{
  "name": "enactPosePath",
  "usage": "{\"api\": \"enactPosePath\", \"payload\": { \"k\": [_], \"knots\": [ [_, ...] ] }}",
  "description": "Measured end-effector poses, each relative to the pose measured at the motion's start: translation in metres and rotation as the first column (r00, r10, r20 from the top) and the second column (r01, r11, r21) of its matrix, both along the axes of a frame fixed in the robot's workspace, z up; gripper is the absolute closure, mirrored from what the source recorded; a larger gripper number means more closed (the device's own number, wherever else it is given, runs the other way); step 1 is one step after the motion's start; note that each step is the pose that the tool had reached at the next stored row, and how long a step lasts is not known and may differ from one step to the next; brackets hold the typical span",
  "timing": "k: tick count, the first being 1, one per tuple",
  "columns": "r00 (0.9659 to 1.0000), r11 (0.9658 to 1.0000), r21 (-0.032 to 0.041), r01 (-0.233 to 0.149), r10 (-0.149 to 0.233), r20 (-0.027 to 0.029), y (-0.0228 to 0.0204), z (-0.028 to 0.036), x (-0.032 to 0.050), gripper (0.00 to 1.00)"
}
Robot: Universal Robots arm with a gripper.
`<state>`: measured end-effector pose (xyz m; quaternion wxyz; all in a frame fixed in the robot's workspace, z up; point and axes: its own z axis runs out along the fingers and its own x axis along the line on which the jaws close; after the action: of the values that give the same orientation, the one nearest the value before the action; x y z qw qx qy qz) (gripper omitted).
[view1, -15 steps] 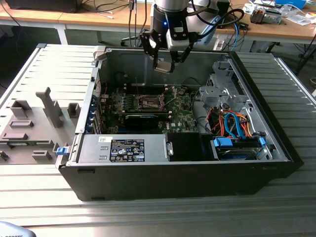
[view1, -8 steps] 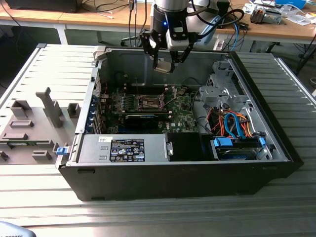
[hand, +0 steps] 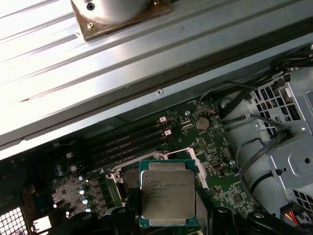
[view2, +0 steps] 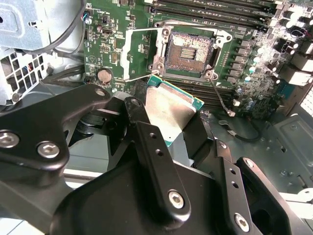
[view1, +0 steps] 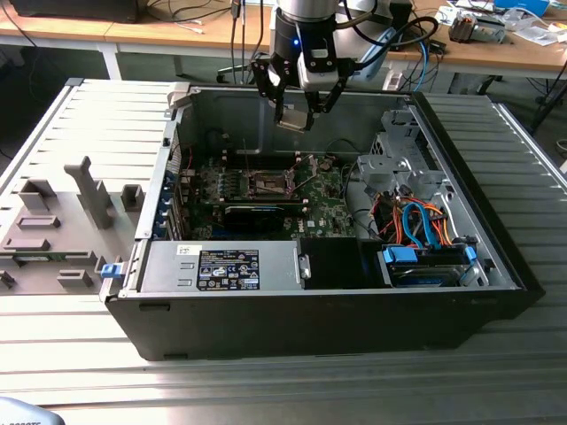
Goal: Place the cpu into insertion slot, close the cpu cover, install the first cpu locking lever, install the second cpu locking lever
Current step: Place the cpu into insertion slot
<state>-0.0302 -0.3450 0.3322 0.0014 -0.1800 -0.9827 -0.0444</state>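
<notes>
So the end effector was pinched shut on the cpu, gripping it by two opposite edges. It hung inside the open pc case, well clear of the motherboard. In the exterior view the insertion slot sat at roughly 7 o'clock from the cpu, so from that angle the two weren't lined up.

What I'd worry about: the insertion slot was bare and open. If the cpu came down off-centre or rotated the wrong way, my guess is it would catch the metal rim or mash the contacts. An edge-only grip could also let it slip or twist. The cpu cover stood flipped open just beside the insertion slot, so it probably wasn't in the way.

On views: the second wrist view showed the empty insertion slot and the cover frame clearly. The first wrist view looked straight onto the cpu, which hid most of the insertion slot behind it. The exterior view gave the height above the board.
</notes>
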Motion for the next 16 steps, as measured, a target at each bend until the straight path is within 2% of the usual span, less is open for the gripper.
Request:
{"api": "enactPosePath", "payload": {
  "k": [16],
  "knots": [
    [0.9999, 0.9999, 0.0, 0.013, -0.013, 0.0, 0.0, -0.0003, 0.0, 0.46]
  ]
}}
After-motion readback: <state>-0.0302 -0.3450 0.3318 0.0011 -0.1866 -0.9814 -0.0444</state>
